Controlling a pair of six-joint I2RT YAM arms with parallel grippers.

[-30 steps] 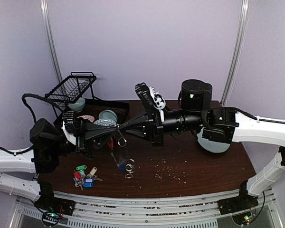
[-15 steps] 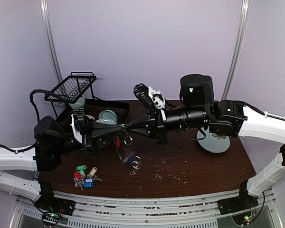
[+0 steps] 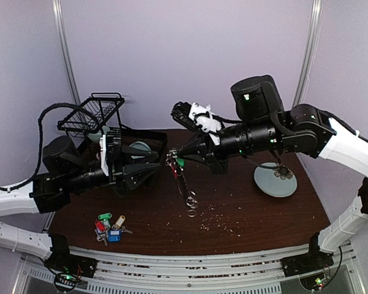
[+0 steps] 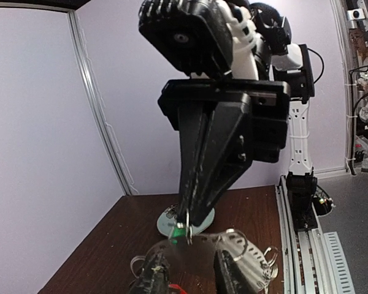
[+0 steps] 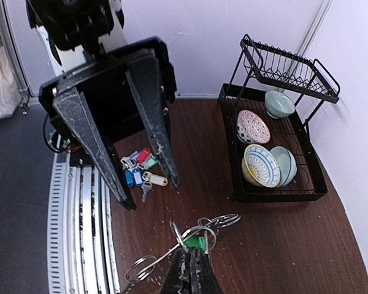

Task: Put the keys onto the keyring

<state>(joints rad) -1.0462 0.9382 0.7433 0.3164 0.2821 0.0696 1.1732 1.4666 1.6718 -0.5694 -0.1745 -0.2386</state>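
Observation:
My right gripper is shut on the keyring, which hangs from its tips above the table, a key with a green tag on it. In the right wrist view the shut tips pinch the wire rings beside the green tag. My left gripper is open just left of the keyring, nothing between its fingers. From the left wrist, the left gripper sits below the right gripper, with the blurred keyring in front. Loose keys lie near the front left.
A black dish rack with bowls stands at the back left. A pale green plate lies at the right under the right arm. Crumbs are scattered on the brown table.
The left gripper has opened and drawn back to the left. The right gripper has lifted and moved right with the keyring, which now hangs from it alone.

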